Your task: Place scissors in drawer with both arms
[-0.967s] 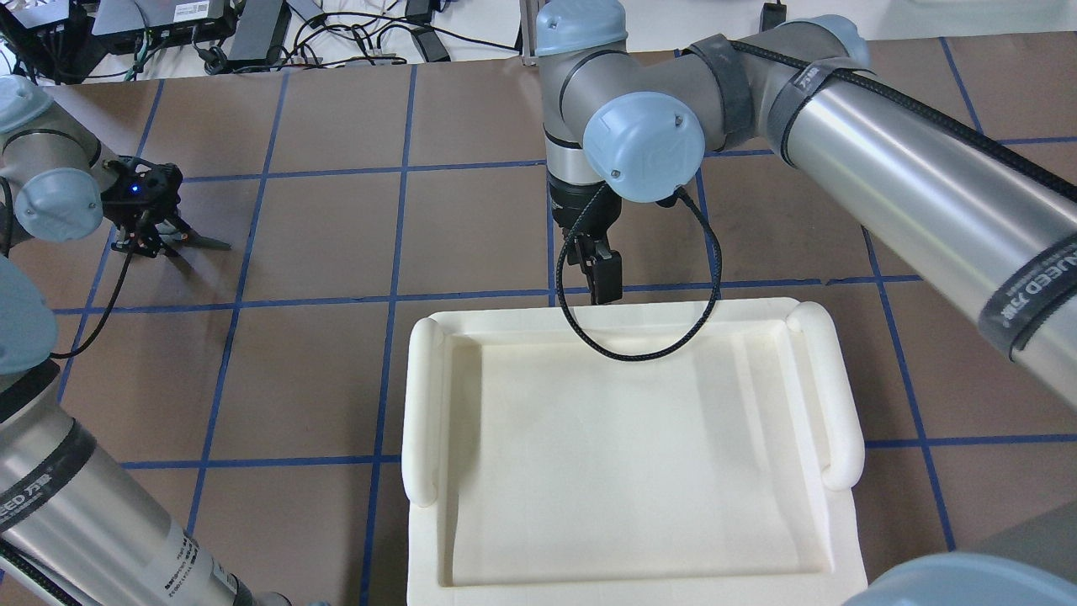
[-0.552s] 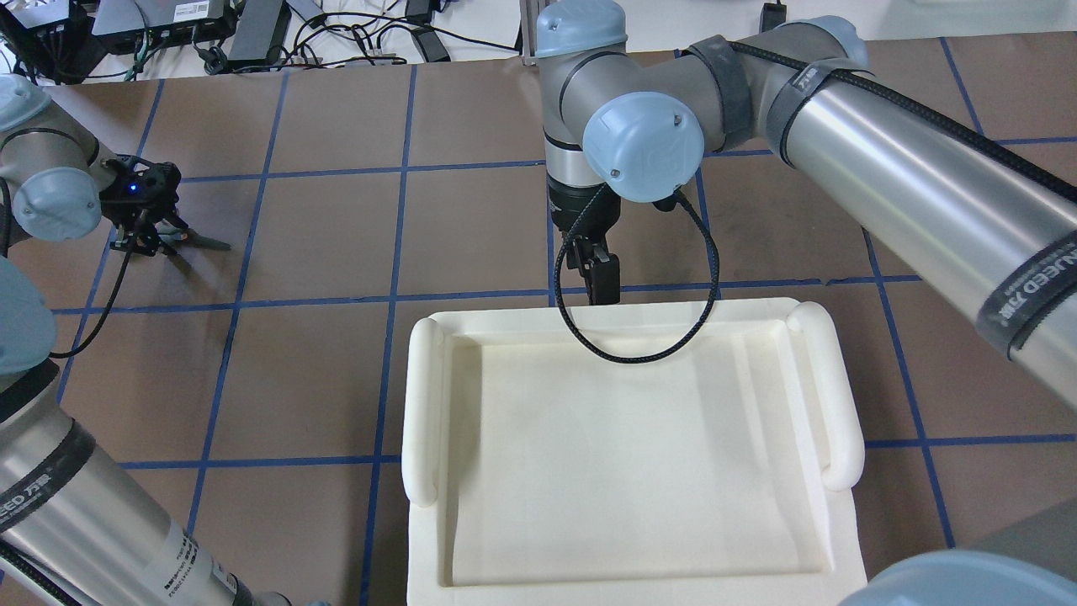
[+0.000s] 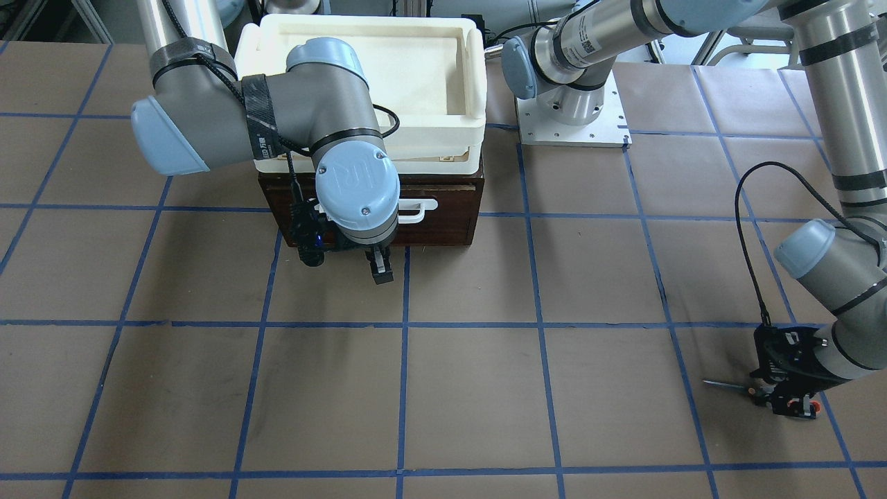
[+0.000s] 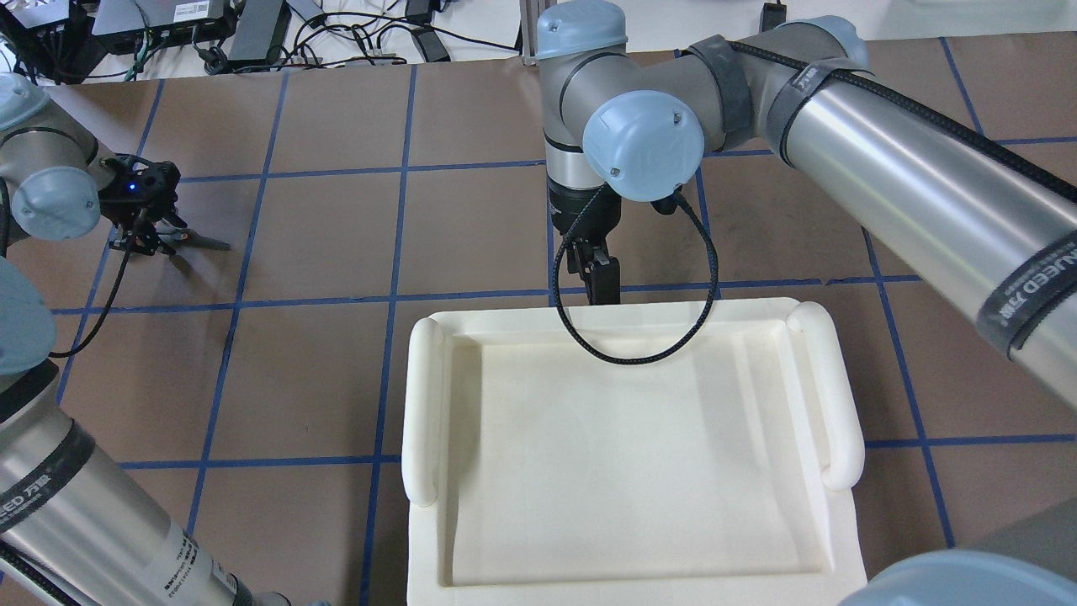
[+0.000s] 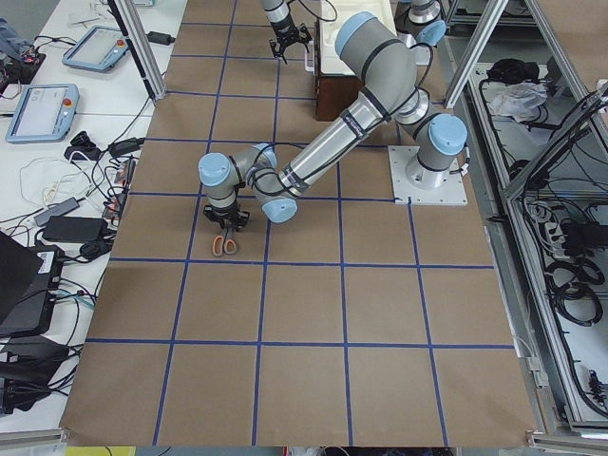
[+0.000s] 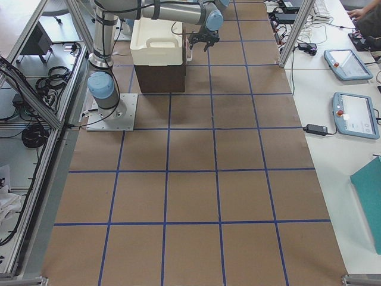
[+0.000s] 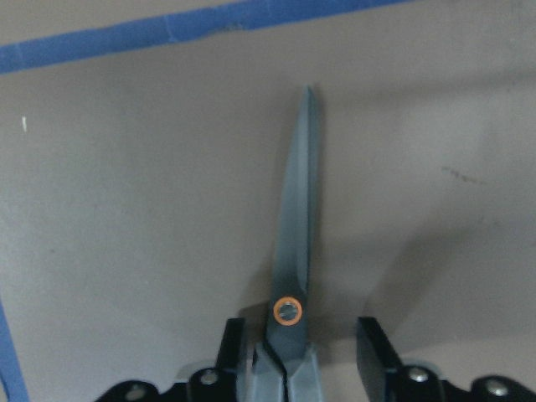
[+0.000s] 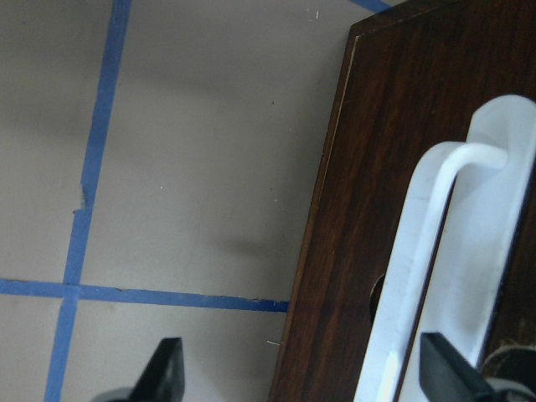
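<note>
The scissors (image 7: 297,218) lie flat on the brown table, blades closed; they also show in the front view (image 3: 724,384). My left gripper (image 7: 301,343) is open, low over them, one finger on each side of the pivot, the right finger apart from it. The dark brown drawer (image 3: 443,215) is closed, with its white bar handle (image 8: 435,218) on the front. My right gripper (image 8: 306,373) is open and empty just before that handle; it also shows in the overhead view (image 4: 593,282).
A cream-white tray (image 4: 425,396) sits on top of the drawer cabinet. The table is brown paper with blue tape grid lines (image 3: 402,326). The left arm's base plate (image 3: 572,114) stands beside the cabinet. Tablets and cables lie off the table's far edge.
The right gripper has barely moved. The left gripper has stayed still over the scissors. Neither gripper has visibly opened or shut.
</note>
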